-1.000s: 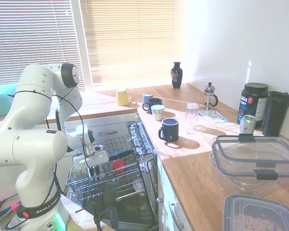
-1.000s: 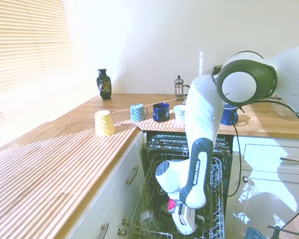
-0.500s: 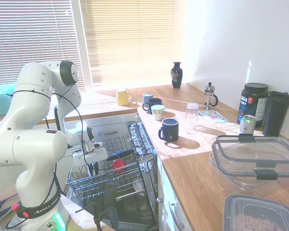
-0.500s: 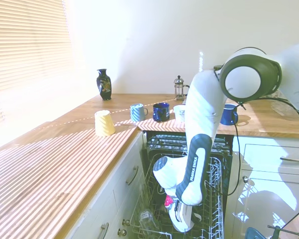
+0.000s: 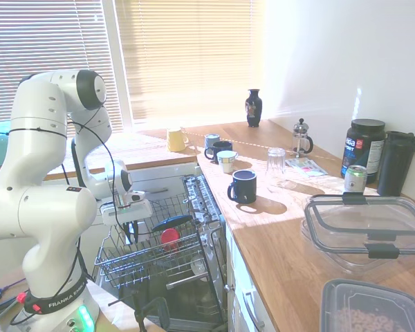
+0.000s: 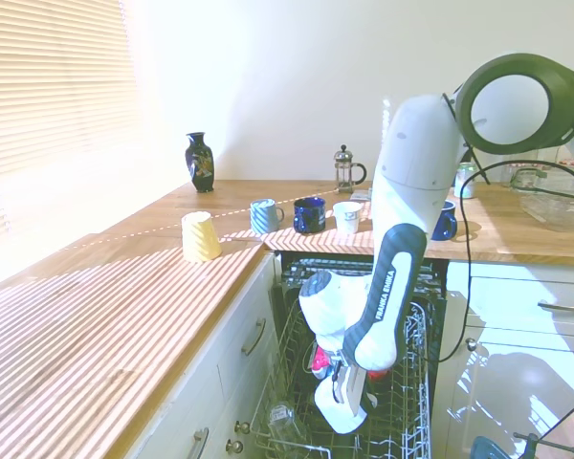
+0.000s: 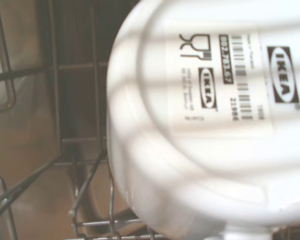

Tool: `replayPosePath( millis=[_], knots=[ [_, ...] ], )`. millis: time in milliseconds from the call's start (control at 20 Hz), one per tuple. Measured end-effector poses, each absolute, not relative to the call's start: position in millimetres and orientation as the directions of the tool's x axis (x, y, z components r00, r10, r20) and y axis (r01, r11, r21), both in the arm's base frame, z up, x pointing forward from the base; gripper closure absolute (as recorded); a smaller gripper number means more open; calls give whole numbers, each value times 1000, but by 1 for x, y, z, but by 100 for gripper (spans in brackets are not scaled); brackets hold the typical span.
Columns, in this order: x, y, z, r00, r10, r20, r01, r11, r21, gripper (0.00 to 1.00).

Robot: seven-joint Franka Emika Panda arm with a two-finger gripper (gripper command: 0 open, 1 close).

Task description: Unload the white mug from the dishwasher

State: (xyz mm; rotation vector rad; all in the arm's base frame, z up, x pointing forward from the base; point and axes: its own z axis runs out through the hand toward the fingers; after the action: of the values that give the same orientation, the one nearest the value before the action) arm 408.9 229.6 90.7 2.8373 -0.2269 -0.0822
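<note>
Step in hand: we judge the lift-out is under way, with the hand (image 5: 129, 229) hanging just above the rack (image 5: 152, 257) of the dishwasher (image 5: 194, 277).
White mug: its labelled base fills the wrist view (image 7: 215, 120), upside down and close under the camera, rack wires beside it; the exterior views hide it behind the arm.
Hand state: we cannot tell whether it is apart or clamped on the mug.
Next move: if gripped, we would raise it straight clear of the wires, then swing toward the counter (image 5: 290, 235).
Edges and room: a red item (image 5: 169, 236) sits near; counter edge overhangs the rack's far side; open air above.
</note>
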Motion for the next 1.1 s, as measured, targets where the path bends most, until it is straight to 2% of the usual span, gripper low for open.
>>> replayPosePath(
  millis=[250, 700, 1100],
  knots=[
    [420, 216, 113, 975, -223, 13, -219, -942, 255, 100],
    [438, 192, 189, 949, -302, 92, -313, -938, 152, 100],
    [441, 201, 250, 942, -310, 128, -323, -941, 101, 100]
  ],
)
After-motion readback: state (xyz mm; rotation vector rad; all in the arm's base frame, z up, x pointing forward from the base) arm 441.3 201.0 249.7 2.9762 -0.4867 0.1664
